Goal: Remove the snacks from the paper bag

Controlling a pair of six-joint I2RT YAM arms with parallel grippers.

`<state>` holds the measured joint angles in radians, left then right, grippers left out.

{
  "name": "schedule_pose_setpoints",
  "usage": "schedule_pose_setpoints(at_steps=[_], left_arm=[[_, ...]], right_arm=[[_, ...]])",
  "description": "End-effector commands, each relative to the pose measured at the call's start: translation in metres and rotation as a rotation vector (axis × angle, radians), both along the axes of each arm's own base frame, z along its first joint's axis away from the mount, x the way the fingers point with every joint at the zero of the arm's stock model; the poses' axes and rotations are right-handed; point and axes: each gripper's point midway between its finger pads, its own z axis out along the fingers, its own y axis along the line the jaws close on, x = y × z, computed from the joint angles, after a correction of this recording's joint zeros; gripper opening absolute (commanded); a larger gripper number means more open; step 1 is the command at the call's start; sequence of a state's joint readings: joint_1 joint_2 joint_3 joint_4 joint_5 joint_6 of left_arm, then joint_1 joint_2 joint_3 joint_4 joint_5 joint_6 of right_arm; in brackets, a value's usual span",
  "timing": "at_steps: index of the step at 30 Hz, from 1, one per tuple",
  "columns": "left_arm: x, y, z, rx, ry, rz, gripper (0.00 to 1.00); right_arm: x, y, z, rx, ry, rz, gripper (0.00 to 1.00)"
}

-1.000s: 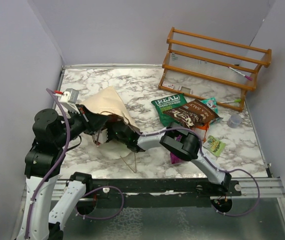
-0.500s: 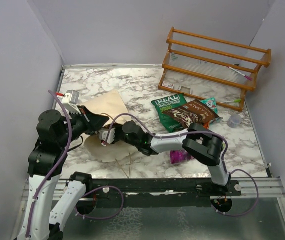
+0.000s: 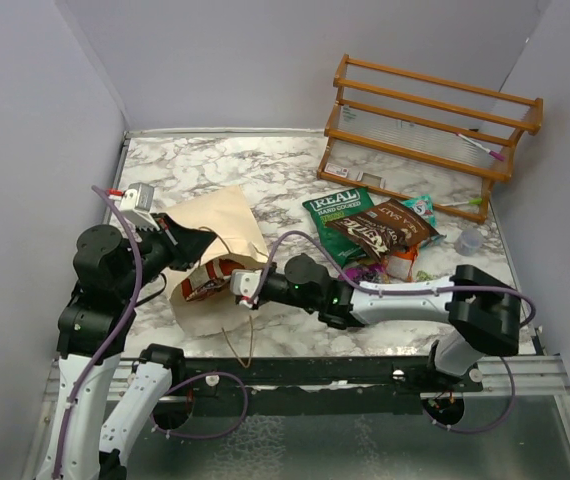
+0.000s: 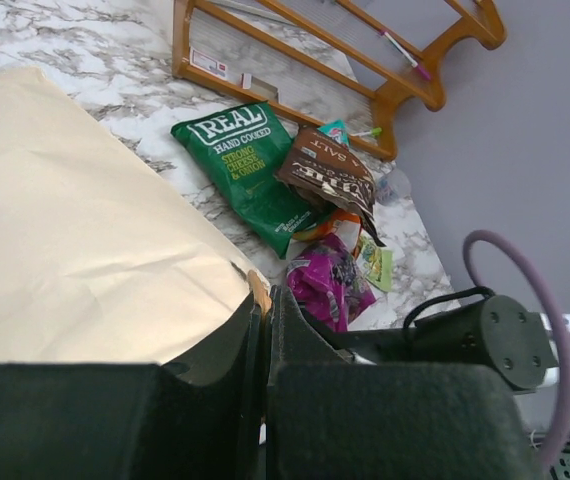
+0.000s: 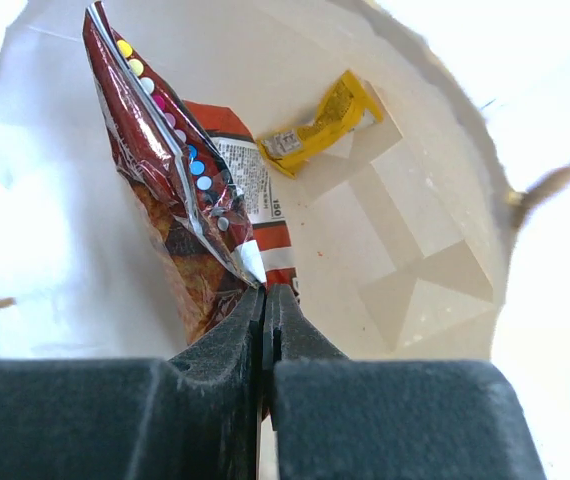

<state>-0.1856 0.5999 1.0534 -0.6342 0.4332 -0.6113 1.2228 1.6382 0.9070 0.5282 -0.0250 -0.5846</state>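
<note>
The left jaws pinch tight on the rim of the paper bag (image 3: 217, 215). The right jaws squeeze a red snack packet (image 5: 160, 190) at the bag's mouth, above the desk (image 3: 265, 170). A yellow packet (image 5: 320, 125) lies inside.

The bag (image 3: 215, 212) lies on its side at the left of the desk (image 3: 275, 170), mouth toward the near side. The left hand (image 3: 193, 243) pinches its rim. The right hand (image 5: 265, 295), at the mouth, pinches a packet (image 5: 160, 190) half inside. A smaller packet (image 5: 320, 125) lies deeper in. Right of the bag other snacks (image 3: 365, 228) lie heaped, with the rack (image 3: 430, 130) behind them and a cup (image 3: 470, 241) to their right.
</note>
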Motion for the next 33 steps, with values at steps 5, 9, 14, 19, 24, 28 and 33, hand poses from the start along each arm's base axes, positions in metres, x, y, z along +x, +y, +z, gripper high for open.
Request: schedule_pose_setpoints(at_steps=[5, 9, 14, 19, 24, 28, 33], left_arm=[[0.007, -0.001, 0.005, -0.048, -0.021, 0.020, 0.00], [0.007, 0.003, 0.003, -0.027, -0.024, 0.041, 0.00], [0.010, 0.006, -0.004, -0.024, -0.002, 0.065, 0.00], [0.014, 0.014, -0.009, -0.026, 0.017, 0.127, 0.00], [0.014, 0.027, -0.017, 0.011, 0.044, 0.197, 0.00], [0.012, 0.030, -0.020, 0.014, 0.051, 0.211, 0.00], [0.010, 0.028, -0.018, 0.004, 0.049, 0.201, 0.00]], right_arm=[[-0.060, -0.027, 0.052, 0.122, 0.107, 0.174, 0.01], [-0.072, -0.055, 0.090, 0.203, 0.114, 0.185, 0.01], [-0.069, -0.088, 0.125, 0.270, 0.114, 0.110, 0.01], [-0.053, -0.119, 0.149, 0.293, 0.094, -0.025, 0.01], [-0.039, -0.157, 0.183, 0.367, 0.091, -0.174, 0.01], [-0.023, -0.188, 0.211, 0.435, 0.087, -0.320, 0.01], [0.001, -0.230, 0.241, 0.543, 0.079, -0.552, 0.01]])
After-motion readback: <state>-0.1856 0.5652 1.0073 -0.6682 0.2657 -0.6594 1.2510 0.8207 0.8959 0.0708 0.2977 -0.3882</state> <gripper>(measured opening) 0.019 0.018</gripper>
